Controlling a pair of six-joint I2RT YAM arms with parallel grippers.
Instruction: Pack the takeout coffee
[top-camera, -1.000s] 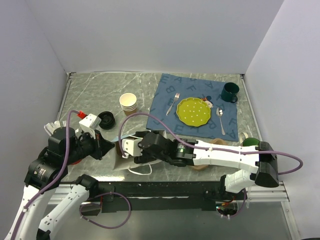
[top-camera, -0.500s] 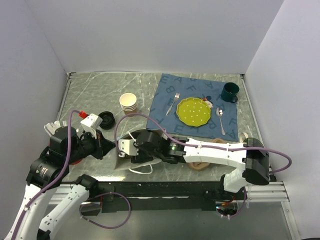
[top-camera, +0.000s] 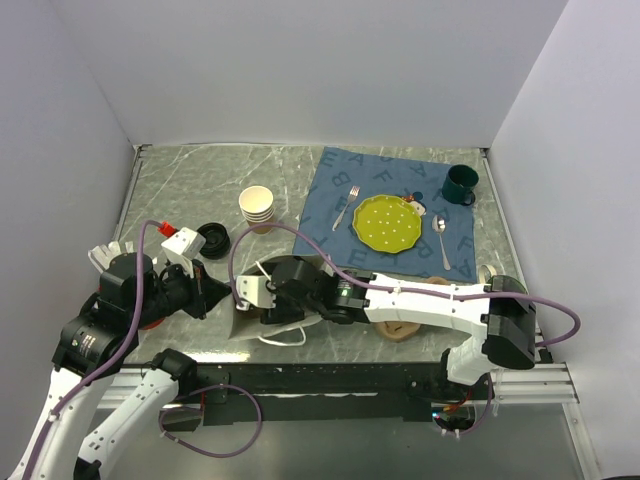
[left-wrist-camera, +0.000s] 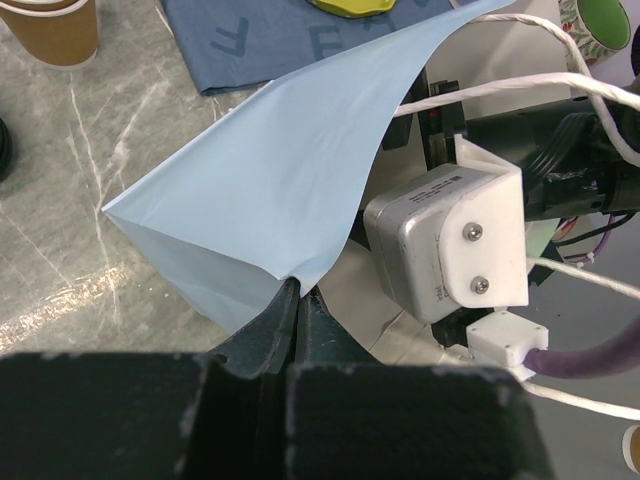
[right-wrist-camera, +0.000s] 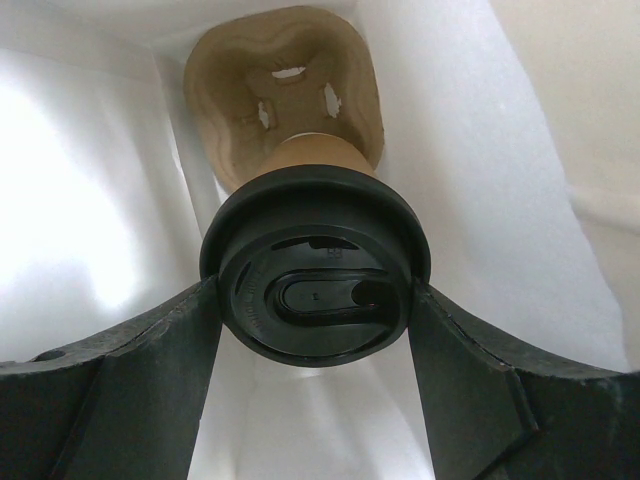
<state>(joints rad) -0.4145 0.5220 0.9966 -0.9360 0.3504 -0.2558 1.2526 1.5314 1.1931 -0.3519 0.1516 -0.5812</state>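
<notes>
CHANGE: right gripper (right-wrist-camera: 313, 325) advanced deeper into bag (left-wrist-camera: 270, 190) | RIGHT: jaws wide, clamping takeout coffee (right-wrist-camera: 315, 250) between fingers, pulp carrier (right-wrist-camera: 285, 85) just ahead | LEFT: left gripper (left-wrist-camera: 297, 305) pinched closed on bag edge | STATUS: seating likely next

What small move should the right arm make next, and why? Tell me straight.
Probably ease the coffee cup deeper, into the cardboard carrier. The right gripper clasps its black lid inside the bag, the carrier lies beneath it, and the left gripper pinches the bag's edge.
</notes>
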